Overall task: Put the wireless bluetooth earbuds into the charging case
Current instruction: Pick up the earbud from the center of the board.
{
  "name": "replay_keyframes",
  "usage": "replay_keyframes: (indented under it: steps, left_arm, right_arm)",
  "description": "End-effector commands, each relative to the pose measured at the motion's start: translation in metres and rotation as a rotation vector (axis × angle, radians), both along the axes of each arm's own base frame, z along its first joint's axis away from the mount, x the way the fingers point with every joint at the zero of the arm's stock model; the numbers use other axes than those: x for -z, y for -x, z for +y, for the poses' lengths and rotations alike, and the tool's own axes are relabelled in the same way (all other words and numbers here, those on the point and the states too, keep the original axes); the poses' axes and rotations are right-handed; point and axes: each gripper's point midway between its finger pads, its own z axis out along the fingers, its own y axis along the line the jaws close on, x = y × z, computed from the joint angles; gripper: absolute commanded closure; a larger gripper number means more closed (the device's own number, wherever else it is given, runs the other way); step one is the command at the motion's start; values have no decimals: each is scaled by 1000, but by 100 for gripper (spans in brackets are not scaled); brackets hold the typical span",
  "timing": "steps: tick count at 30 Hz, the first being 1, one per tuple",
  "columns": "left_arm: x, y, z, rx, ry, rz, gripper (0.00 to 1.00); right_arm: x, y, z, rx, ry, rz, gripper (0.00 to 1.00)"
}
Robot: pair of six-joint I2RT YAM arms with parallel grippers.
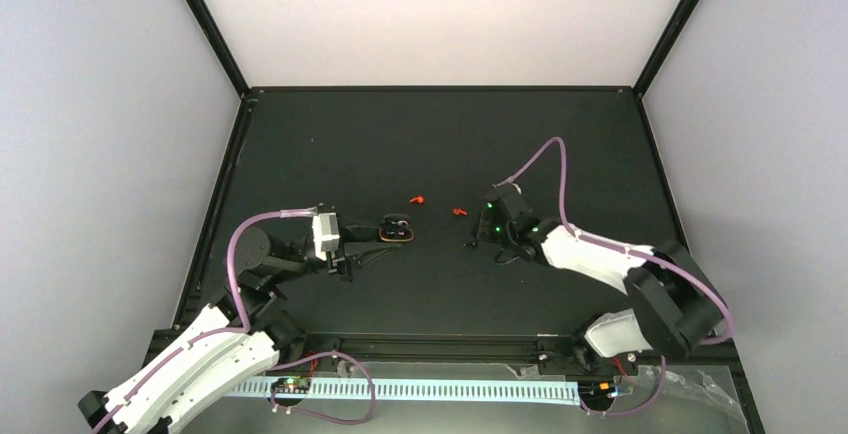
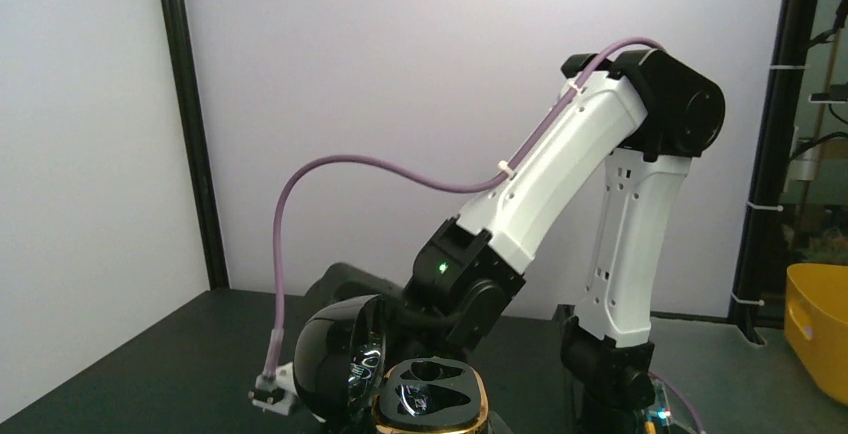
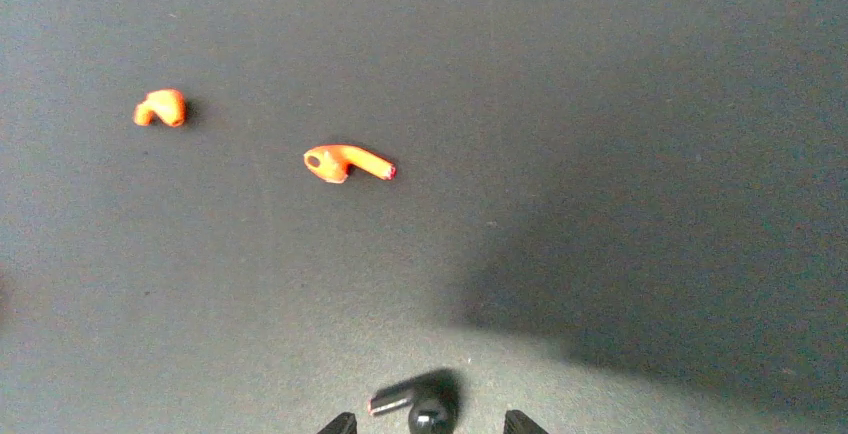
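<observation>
You see both orange earbuds (image 3: 348,162) lying loose on the dark surface (image 3: 600,54), set apart. The charging case (image 2: 430,399) stands open, orange-rimmed, dark inside.

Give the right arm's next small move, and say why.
Probably ease the right gripper forward and left until it hangs over the nearer earbud. Its jaws stand open, both that one and the other earbud lie loose on the table, and the case sits open.

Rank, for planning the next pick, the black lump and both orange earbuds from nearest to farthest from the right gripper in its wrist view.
1. Black lump, just ahead of the open jaws, bottom centre.
2. Stemmed earbud, left of centre.
3. Curled earbud, far left.
</observation>
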Motion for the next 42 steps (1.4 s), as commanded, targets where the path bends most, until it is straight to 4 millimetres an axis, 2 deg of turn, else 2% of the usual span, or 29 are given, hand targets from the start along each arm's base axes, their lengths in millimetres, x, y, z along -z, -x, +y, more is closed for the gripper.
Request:
replay_keyframes:
  steps: [1, 8, 18, 23, 37, 39, 42]
  left_arm:
    - [-14, 0, 7, -39, 44, -25, 98]
    - [-16, 4, 9, -38, 52, -39, 98]
    - [-17, 6, 10, -39, 58, -49, 98]
    - [-18, 7, 10, -36, 59, -52, 98]
    - [-16, 7, 9, -32, 56, -53, 98]
    - [-16, 7, 9, -33, 55, -54, 98]
    - [-15, 7, 9, -33, 52, -53, 98]
  right_arm:
    - [1, -17, 13, 64, -53, 26, 64]
    - [19, -19, 19, 46, -23, 82, 66]
    - [34, -9, 14, 11, 57, 130, 66]
    - [40, -5, 23, -32, 57, 146, 67]
    - [35, -8, 59, -219, 131, 123, 79]
    - [32, -9, 61, -241, 154, 113, 79]
    - [17, -13, 57, -220, 160, 74, 75]
